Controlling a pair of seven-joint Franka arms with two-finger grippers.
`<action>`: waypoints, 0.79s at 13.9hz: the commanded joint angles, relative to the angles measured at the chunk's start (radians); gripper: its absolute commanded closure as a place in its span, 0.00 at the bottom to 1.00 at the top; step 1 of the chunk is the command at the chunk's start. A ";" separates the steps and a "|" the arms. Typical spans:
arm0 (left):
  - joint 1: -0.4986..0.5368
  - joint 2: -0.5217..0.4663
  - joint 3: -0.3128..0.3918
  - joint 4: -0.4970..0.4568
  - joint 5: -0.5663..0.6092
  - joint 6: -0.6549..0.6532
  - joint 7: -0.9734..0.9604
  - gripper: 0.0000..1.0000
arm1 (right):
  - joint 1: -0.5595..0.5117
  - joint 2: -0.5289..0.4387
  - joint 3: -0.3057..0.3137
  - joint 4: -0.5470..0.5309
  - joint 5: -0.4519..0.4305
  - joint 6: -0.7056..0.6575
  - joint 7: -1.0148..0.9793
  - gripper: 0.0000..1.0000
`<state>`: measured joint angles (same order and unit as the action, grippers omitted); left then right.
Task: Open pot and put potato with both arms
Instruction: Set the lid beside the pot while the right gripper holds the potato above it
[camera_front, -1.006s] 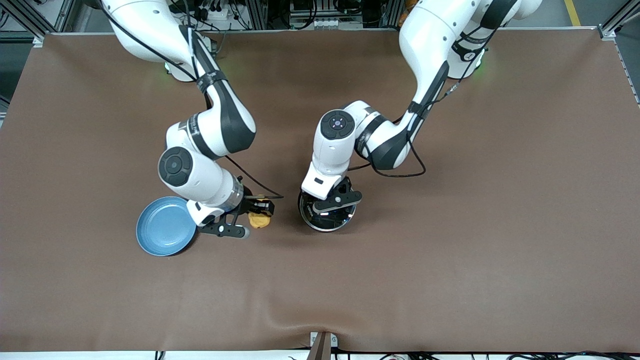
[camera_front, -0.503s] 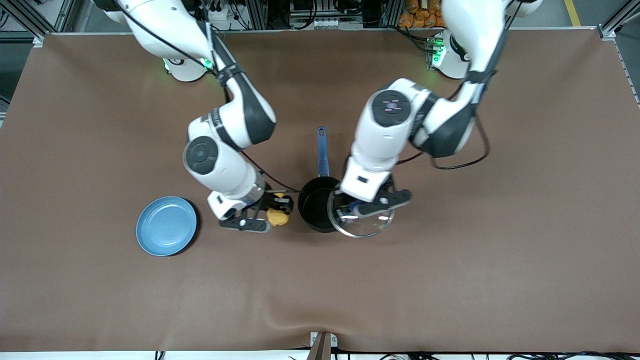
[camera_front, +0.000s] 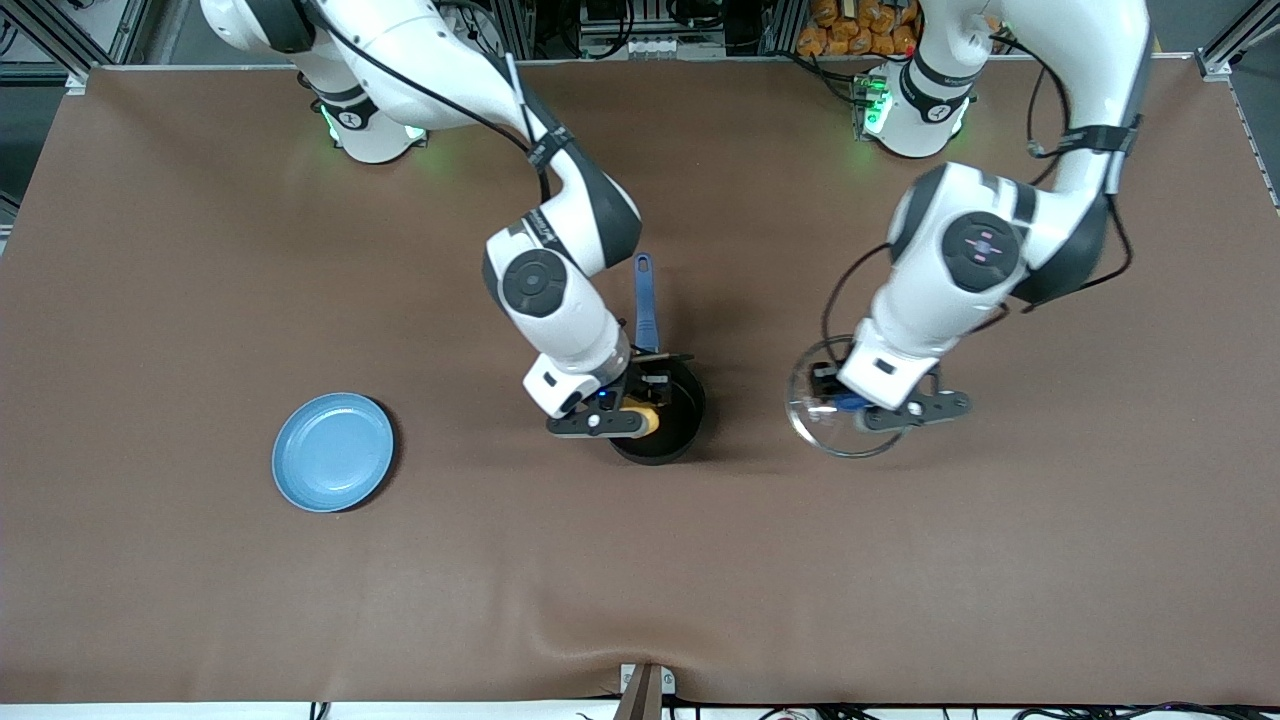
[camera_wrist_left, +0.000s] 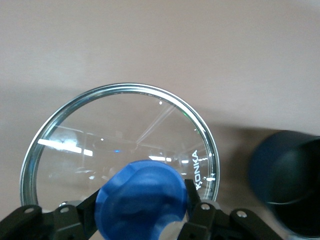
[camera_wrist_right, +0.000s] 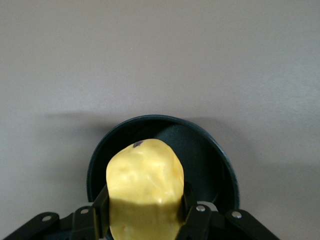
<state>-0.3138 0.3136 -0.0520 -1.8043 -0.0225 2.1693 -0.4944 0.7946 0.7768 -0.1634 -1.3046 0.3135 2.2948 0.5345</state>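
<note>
Pot (camera_front: 668, 425) open near the middle of the bench (camera_front: 1000, 560), with its blue handle (camera_front: 645, 300) pointing toward the robots' bases. Right gripper (camera_front: 640, 415) over the pot, toward the rim on the plate's side, jaws closed on the potato (camera_front: 643, 418). In the right wrist view, potato (camera_wrist_right: 145, 187) clamped on both flanks, black inside of the pot (camera_wrist_right: 200, 150) directly under it. Probably held there so that the drop lands inside and not on the rim.

Left gripper (camera_front: 850, 402) beside the pot, toward the left arm's end of the bench, jaws closed on the blue knob (camera_wrist_left: 142, 200) of the glass lid (camera_front: 838, 400). Lid kept apart from the pot, seemingly to leave the mouth free for the other arm. The lid is held clear of the bench.

Blue plate (camera_front: 332, 452) well apart from the pot, toward the right arm's end, with nothing on it.

Opening step looks done; release of the potato into the pot not yet done.
</note>
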 joint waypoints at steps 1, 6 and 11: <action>0.077 -0.030 -0.012 -0.124 -0.019 0.088 0.136 1.00 | 0.018 0.085 -0.013 0.094 -0.057 -0.005 0.007 1.00; 0.117 0.071 -0.009 -0.167 -0.022 0.204 0.223 1.00 | 0.044 0.143 -0.014 0.096 -0.068 0.037 0.015 1.00; 0.124 0.173 -0.008 -0.168 -0.016 0.245 0.250 1.00 | 0.069 0.173 -0.015 0.090 -0.083 0.037 0.024 1.00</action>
<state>-0.1998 0.4735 -0.0567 -1.9747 -0.0236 2.3989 -0.2850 0.8484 0.9225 -0.1640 -1.2491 0.2463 2.3351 0.5349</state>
